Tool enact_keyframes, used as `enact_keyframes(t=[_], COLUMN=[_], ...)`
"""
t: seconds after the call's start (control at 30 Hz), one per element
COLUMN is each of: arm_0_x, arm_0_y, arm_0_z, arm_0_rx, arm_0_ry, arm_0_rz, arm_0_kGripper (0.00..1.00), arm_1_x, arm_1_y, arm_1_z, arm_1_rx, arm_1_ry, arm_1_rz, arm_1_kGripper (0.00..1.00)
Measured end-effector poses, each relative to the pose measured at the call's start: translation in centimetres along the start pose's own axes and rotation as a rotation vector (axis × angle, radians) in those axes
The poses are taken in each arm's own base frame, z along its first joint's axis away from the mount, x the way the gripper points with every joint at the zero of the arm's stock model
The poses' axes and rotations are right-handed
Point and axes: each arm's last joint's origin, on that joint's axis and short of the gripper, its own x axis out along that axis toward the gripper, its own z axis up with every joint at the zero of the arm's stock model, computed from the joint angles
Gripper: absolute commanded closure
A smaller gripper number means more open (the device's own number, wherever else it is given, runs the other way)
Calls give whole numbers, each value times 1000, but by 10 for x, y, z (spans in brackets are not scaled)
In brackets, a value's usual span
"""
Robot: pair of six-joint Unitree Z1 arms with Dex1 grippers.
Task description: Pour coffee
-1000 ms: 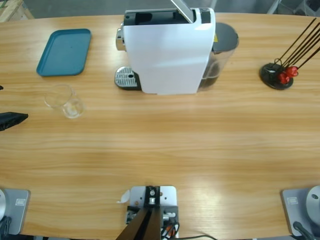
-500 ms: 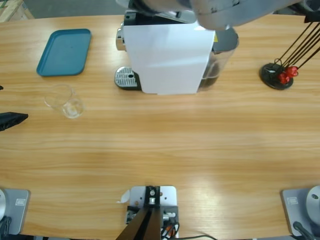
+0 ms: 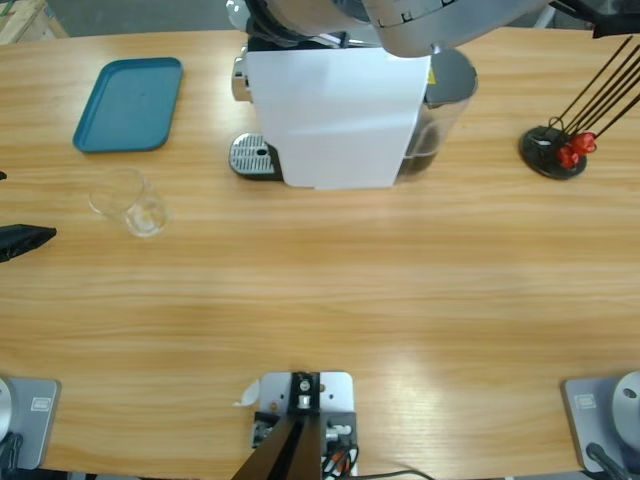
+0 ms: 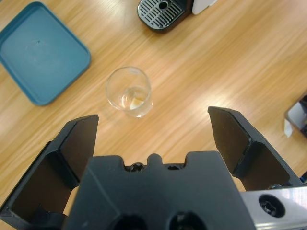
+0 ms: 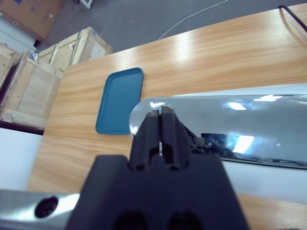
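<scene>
One small clear glass stands upright on the wooden table, between the blue tray and the drip grate of the white coffee machine; I cannot see dark coffee in it, only a faint tan smear at the bottom; my left gripper hangs above it with its jaws spread wide and nothing in them, near the glass but not touching it; my right gripper has its jaws pressed together with nothing between them, right over the shiny silver lid on top of the machine; I think the glass is light, hard, smooth and easy to break; it could slip or tip; I would take it around the middle of its wall, one jaw on each side, and squeeze gently; off to the side stands a black rack with red capsules on wire stems; I can read no words or brand names anywhere.
</scene>
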Motion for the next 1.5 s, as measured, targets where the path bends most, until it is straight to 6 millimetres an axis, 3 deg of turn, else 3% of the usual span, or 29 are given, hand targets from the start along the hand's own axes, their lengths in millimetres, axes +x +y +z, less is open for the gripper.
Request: enact_keyframes(t=[0.47, 1.0, 1.33, 1.5], arm_0_x=[0, 0, -2, -2], arm_0_y=[0, 0, 0, 0], arm_0_z=[0, 0, -3, -3], arm_0_rx=[0, 0, 0, 0], arm_0_ry=[0, 0, -5, -5], arm_0_rz=[0, 0, 0, 0], arm_0_kGripper=[4, 4, 4, 4], arm_1_x=[3, 18, 20, 20], arm_1_y=[-4, -15, -12, -4], arm_1_z=[6, 27, 22, 10], arm_1_rx=[7, 27, 25, 12], arm_1_ry=[52, 87, 108, 132], arm_1_rz=[10, -37, -53, -48], arm_1_kGripper=[1000, 1000, 1000, 1000])
